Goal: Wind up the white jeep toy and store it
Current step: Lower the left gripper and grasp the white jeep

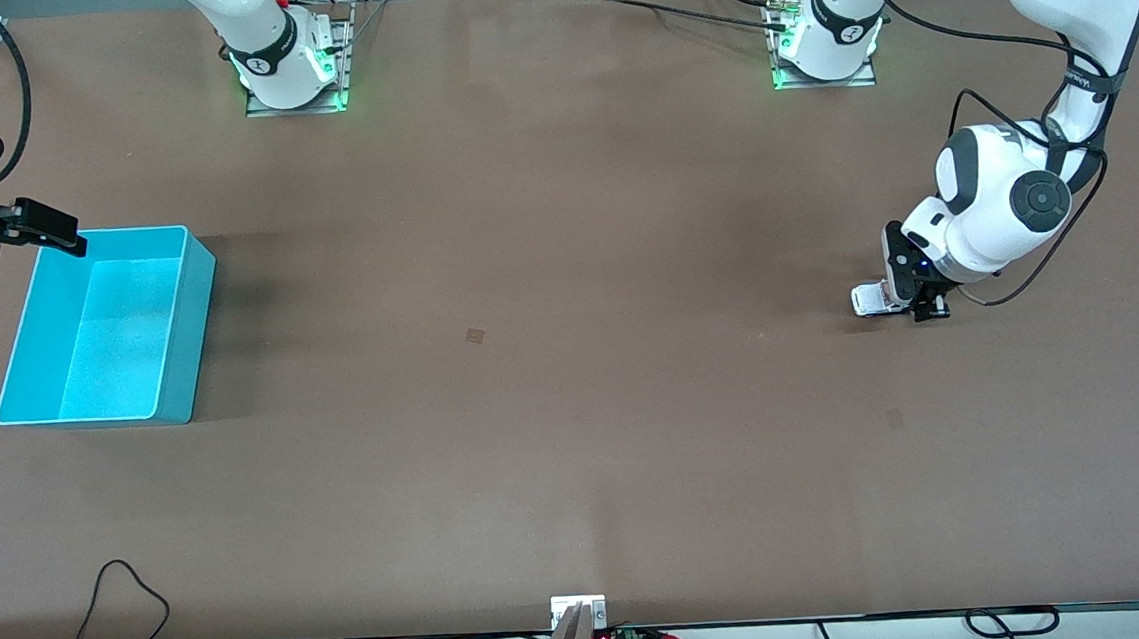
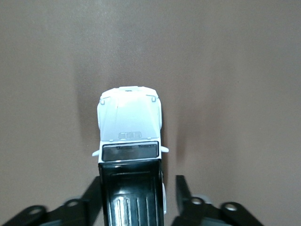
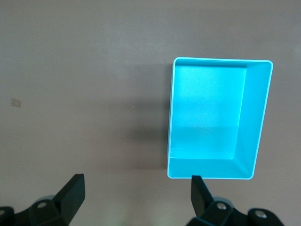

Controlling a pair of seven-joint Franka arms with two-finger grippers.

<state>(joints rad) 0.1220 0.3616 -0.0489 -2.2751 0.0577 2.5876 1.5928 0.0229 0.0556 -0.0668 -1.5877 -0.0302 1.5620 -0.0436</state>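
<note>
The white jeep toy [image 1: 869,299] stands on the brown table toward the left arm's end. In the left wrist view its white hood [image 2: 129,120] points away and its black roof lies between the fingers. My left gripper [image 1: 918,307] [image 2: 137,190] is down at the table, open, straddling the jeep's rear half; one finger [image 2: 181,188] stands clear of its side. The cyan bin [image 1: 188,336] [image 3: 254,117] is empty at the right arm's end. My right gripper [image 1: 62,233] [image 3: 136,188] is open and empty, hovering over the bin's rim on the robots' side.
Both arm bases [image 1: 291,68] [image 1: 825,36] stand along the table edge on the robots' side. A small square mark [image 1: 474,335] is on the table's middle. Cables and a small device [image 1: 578,615] lie at the edge nearest the front camera.
</note>
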